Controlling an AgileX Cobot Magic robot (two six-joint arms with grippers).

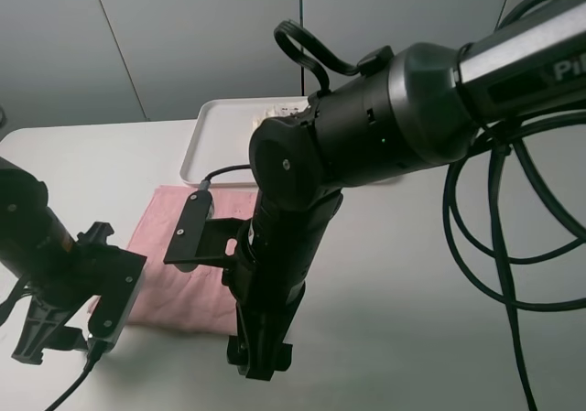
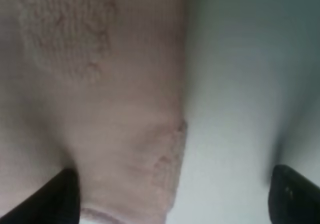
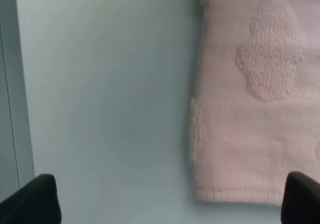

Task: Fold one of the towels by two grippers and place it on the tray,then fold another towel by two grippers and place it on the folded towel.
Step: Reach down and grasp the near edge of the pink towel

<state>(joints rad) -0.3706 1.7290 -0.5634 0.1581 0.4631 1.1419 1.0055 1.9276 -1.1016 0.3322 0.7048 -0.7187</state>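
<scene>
The pink towel (image 1: 174, 246) lies flat and open on the bench (image 1: 412, 283), in the front half and left of the middle. It is not folded yet. The white tray (image 1: 196, 159) sits just behind it, by the bench's back edge. Something pale lies on the tray. The big right arm (image 1: 366, 127) hides most of it, so I cannot be sure it is the cream-white towel.

The left tool (image 2: 175, 198) hangs close over the towel's front left corner. It is wide open and has nothing in it. One finger (image 2: 52, 199) is over the pink cloth and the other is over the bare bench, so the towel's edge sits between them. I think it is set like this so it can pinch that corner.

The right tool (image 3: 167, 199) hangs over the towel's front right corner. It too is wide open and holds nothing, and the towel's edge lies between its fingers as well.

I think the job now is to fold the pink towel. Both tools need to grab the two front corners together, so the cloth lifts evenly and does not twist.
</scene>
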